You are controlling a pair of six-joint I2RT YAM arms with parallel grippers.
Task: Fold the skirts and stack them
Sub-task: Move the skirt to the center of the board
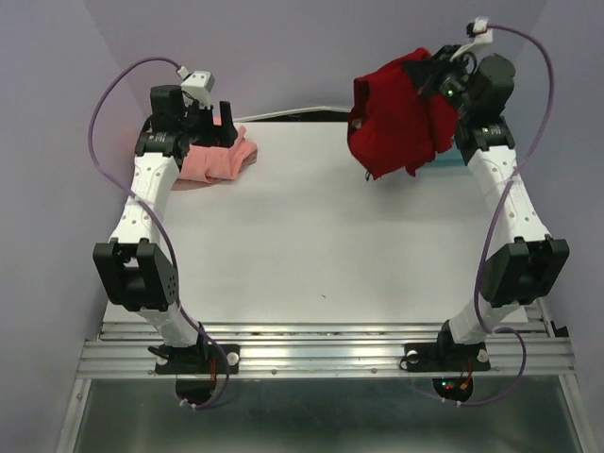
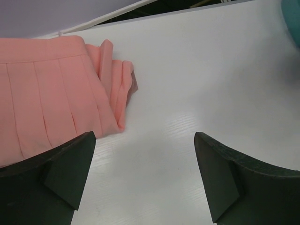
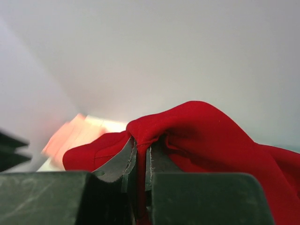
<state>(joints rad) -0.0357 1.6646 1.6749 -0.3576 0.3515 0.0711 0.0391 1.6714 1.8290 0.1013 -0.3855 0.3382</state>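
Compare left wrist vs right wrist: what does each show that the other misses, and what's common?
Left wrist only: a close view of the left tool, open above the table. The pink skirt lies flat beside it with its pleats sharp, and a teal sliver shows at the top right corner.
Right wrist only: the right tool shut on the red skirt, with cloth pinched between its fingers.
Both: the left tool and the pink skirt, though they are only blurs at the left of the right wrist view.
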